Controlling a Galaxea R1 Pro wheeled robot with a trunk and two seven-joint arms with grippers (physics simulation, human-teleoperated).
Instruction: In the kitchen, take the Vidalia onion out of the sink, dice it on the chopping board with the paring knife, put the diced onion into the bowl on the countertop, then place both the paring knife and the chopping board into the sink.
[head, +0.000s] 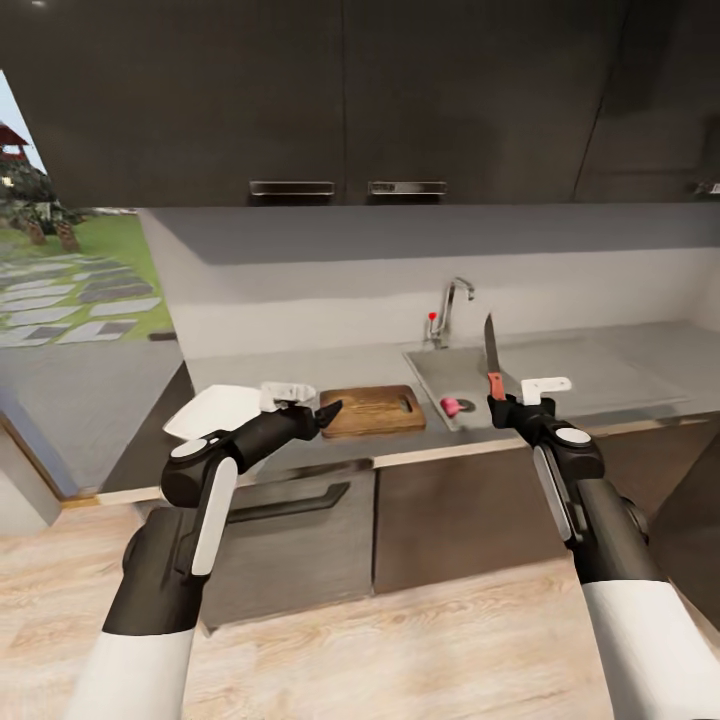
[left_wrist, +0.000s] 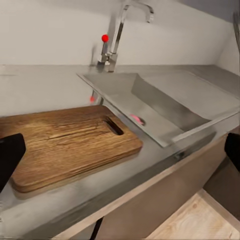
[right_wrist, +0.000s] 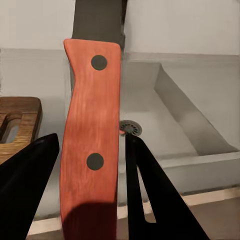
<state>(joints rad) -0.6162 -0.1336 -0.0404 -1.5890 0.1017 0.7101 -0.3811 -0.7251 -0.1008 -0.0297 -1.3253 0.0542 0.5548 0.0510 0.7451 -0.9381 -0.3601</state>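
Right gripper (head: 497, 398) clamped on the red-orange handle of the paring knife (head: 492, 360), blade pointing straight up, held in the air in front of the sink (head: 430, 370). Up close in the right wrist view: paring knife (right_wrist: 90, 135) handle with two dark rivets, squeezed between the two black fingers (right_wrist: 150, 200), drain just behind it.

Left gripper (head: 325, 412) out over the near left end of the chopping board (head: 372, 410), fingers apart, holding nothing. Two black fingertips (left_wrist: 10, 155) poking in at either edge of the left wrist view.

Chopping board (left_wrist: 67, 145) lying flat on the grey countertop (head: 620, 375), slot handle hole toward the sink, board just beside the basin's edge. White bowl (head: 212, 410) on the countertop further left, partly hidden behind the left arm.

Down in the sink, something small and pinkish-red (head: 449, 405) by the dark drain; too small to name for sure. Curved chrome tap (head: 452, 305) with a red knob behind the basin, against the pale wall.

Around it all: dark upper cabinets (head: 340, 100) with two bar handles overhead, dark lower cabinet fronts under the light wood counter edge, pale wood floor (head: 400, 650), garden with stepping stones (head: 60, 300) visible at far left. No readable writing or labels anywhere.
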